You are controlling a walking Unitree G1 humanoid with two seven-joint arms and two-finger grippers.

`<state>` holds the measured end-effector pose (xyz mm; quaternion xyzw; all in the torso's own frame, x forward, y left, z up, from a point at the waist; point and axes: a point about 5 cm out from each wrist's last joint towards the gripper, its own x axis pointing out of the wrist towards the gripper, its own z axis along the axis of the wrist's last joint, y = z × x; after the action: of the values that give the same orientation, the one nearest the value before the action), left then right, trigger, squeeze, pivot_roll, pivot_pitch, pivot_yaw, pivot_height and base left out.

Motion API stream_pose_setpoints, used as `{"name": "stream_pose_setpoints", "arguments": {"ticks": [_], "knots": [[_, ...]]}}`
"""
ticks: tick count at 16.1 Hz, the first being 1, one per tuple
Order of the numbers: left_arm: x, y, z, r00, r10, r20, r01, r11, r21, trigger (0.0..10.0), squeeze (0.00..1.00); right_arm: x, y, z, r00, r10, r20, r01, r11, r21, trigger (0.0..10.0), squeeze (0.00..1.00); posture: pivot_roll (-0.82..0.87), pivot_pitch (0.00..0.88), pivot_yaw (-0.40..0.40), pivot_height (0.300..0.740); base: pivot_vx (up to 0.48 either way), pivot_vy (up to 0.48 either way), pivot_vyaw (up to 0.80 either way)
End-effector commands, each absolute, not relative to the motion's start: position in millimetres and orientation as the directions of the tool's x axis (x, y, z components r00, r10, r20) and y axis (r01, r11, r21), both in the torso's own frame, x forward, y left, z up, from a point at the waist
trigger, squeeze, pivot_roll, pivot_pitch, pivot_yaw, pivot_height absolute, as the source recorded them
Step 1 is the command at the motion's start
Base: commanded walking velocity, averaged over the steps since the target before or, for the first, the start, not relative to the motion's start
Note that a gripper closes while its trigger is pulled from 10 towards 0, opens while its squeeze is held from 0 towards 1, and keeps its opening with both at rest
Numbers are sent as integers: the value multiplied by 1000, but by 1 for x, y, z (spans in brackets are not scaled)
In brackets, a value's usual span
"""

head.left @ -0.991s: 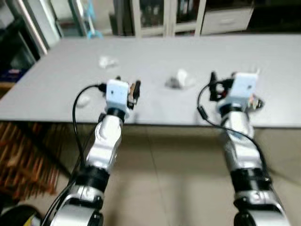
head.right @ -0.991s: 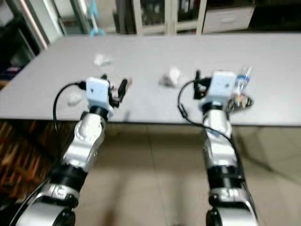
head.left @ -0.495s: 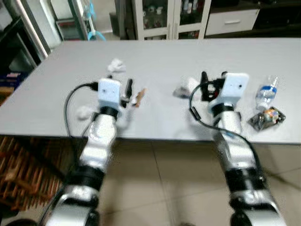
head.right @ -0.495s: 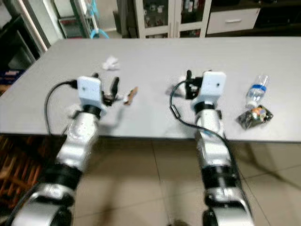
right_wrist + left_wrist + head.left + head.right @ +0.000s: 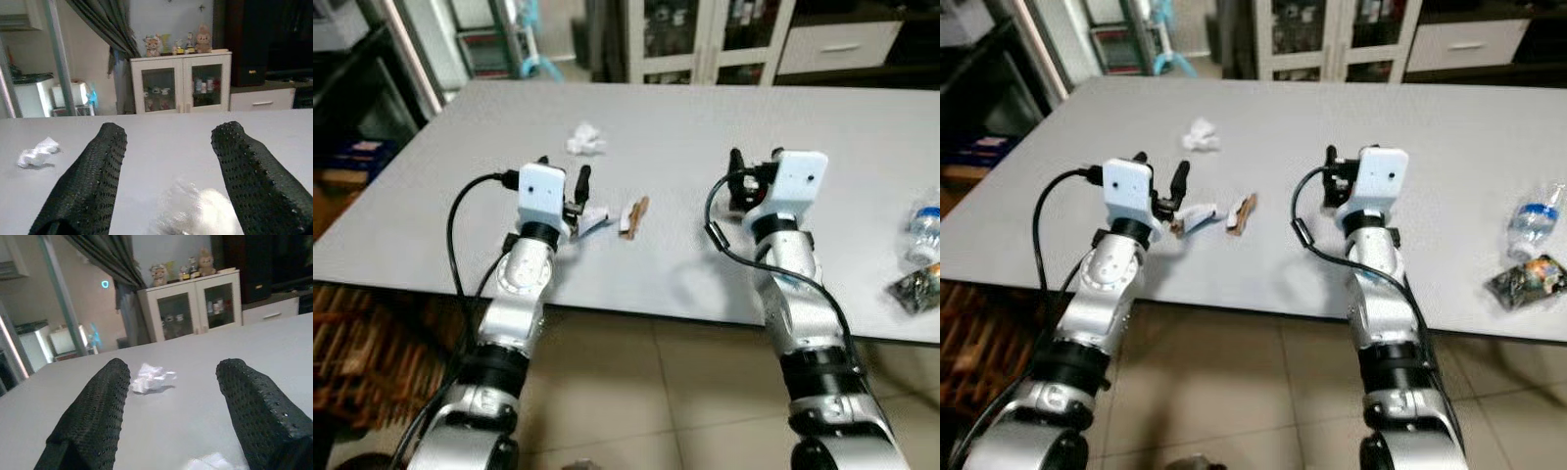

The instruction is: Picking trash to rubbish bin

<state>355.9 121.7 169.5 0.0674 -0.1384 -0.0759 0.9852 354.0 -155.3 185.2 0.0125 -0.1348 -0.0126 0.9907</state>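
- Left gripper (image 5: 562,180) hovers over the grey table (image 5: 705,117), fingers spread, just above a white paper scrap (image 5: 592,219).
- Right gripper (image 5: 168,171), fingers spread, frames a white tissue wad (image 5: 195,210).
- Crumpled tissue (image 5: 585,140) lies farther back.

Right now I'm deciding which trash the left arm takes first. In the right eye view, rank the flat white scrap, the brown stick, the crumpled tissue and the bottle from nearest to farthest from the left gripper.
From the left gripper:
1. Flat white scrap, just off its fingers, toward the right.
2. Brown stick, just beyond the scrap.
3. Crumpled tissue, farther back on the table.
4. Bottle, far right edge.
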Motion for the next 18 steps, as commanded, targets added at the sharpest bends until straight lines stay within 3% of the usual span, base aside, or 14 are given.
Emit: {"name": "stream_pose_setpoints", "arguments": {"ticks": [1,7,18], "knots": [[355,119,171,945,-190,267,148,974,169,10000,0,354,-157,190,960,-33,279,24,999,37,10000,0,-61,61,45,740,0,0,0],[355,119,171,945,-188,268,140,972,188,10000,0,354,-155,189,960,-26,278,16,999,37,10000,0,-58,62,45,740,0,0,0],[355,119,171,944,-195,267,143,969,203,10000,0,354,-150,189,961,-3,277,-6,999,33,10000,0,-59,46,50,740,0,-464,0]]}}
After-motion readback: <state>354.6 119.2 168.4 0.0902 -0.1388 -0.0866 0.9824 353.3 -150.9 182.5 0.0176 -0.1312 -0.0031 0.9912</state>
